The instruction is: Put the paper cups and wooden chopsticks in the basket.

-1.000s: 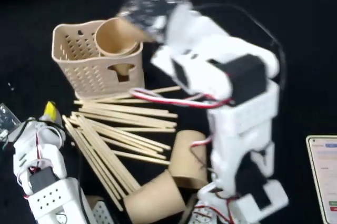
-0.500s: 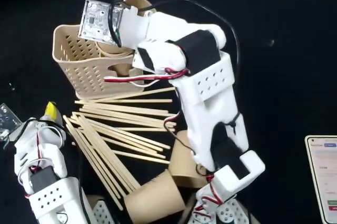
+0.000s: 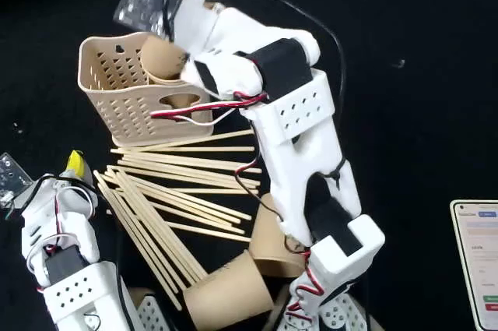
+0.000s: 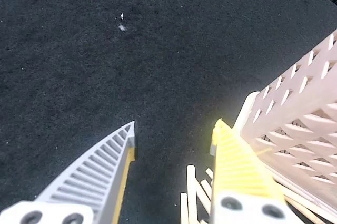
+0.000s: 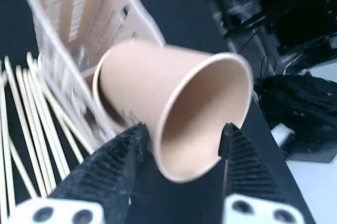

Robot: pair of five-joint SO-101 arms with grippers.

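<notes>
**Beige slotted plastic basket** [image 3: 117, 97]: stands on the black cloth surface [image 3: 405, 113]. It holds at least one tan paper cup [image 3: 159, 58], leaning against its right wall.

**Right end effector** [image 5: 184, 126]: reaches over the basket's right rim. Its black fingers [image 5: 126, 155] sit either side of a second tan paper cup [image 5: 174, 108] near the mouth. They appear to be clamped on it, though contact on one side is not certain. This cup is tilted with its mouth away from the basket, and its base is nested into another cup at the rim.

**Change:** a second ago this arm was swinging in beside the basket with its cup above the rim. Half a second ago it arrived over the basket, and now the cup has only its base end in the nest. In my judgement the placement is not yet done, and the cup still has to be pushed down into the nest before the release.

**Left end effector** [image 4: 175, 123]: its fingers are apart and hold nothing. It is low, in front of the basket's left corner, and has not moved.

**Pale wooden chopsticks** [image 3: 179, 183]: a fanned heap just in front of the basket, undisturbed.

**Two loose tan paper cups:** both lie on their sides beyond the chopsticks from the basket, one [image 3: 229, 296] farther from it than the other [image 3: 272, 237]. Neither has been moved.

**Outstanding:** both loose cups and all the chopsticks are still to be put in the basket.
</notes>
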